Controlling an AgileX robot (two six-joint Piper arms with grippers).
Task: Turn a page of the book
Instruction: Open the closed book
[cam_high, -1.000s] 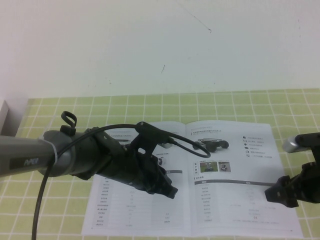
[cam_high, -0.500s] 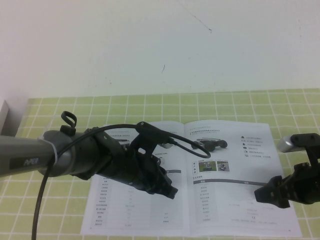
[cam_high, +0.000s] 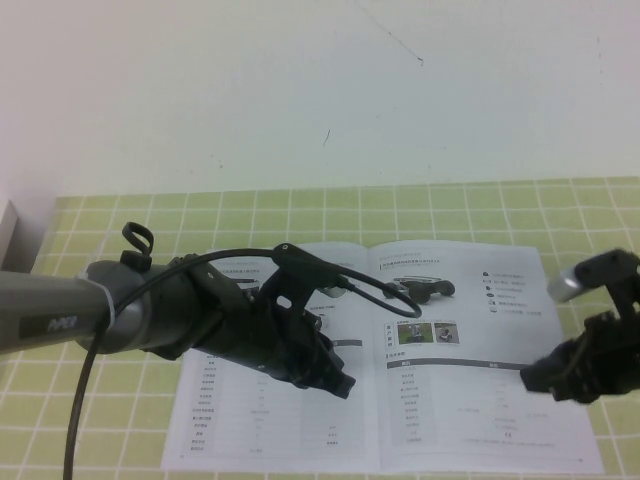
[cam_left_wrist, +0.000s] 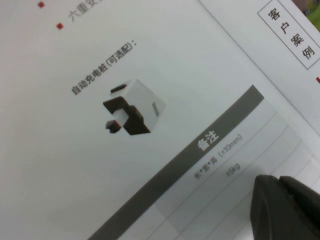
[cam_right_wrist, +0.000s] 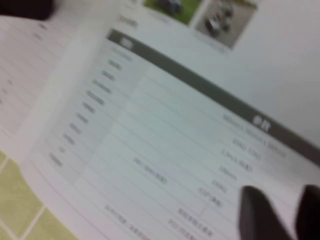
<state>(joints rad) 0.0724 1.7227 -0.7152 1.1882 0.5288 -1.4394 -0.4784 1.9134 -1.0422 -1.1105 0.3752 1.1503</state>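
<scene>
The book (cam_high: 400, 350) lies open and flat on a green checked cloth (cam_high: 120, 215), its spine running from twelve to six o'clock near the middle of the table. Both open leaves are white with grey text, small vehicle photos and dark-headed tables.

The left gripper (cam_high: 335, 378) reaches in from nine o'clock and sits low over the left-hand leaf, close to the spine, its dark arm and a looping black cable (cam_high: 350, 275) covering much of that leaf. In the left wrist view its dark fingertips (cam_left_wrist: 285, 207) lie together with no gap between them, right at the paper beside a dark table header; they grip nothing. Whether they press on the sheet cannot be told.

The right gripper (cam_high: 535, 378) comes in from three o'clock and hovers at the outer part of the page (cam_high: 470, 360), the right-hand leaf, over its spec table. In the right wrist view two dark fingers (cam_right_wrist: 257, 212) stand a narrow gap apart just above the printed rows, with white paper showing between them. The page looks flat there, and it is not clear that the fingers have caught its edge.

A pale box corner (cam_high: 8, 235) shows at the far nine o'clock edge.
</scene>
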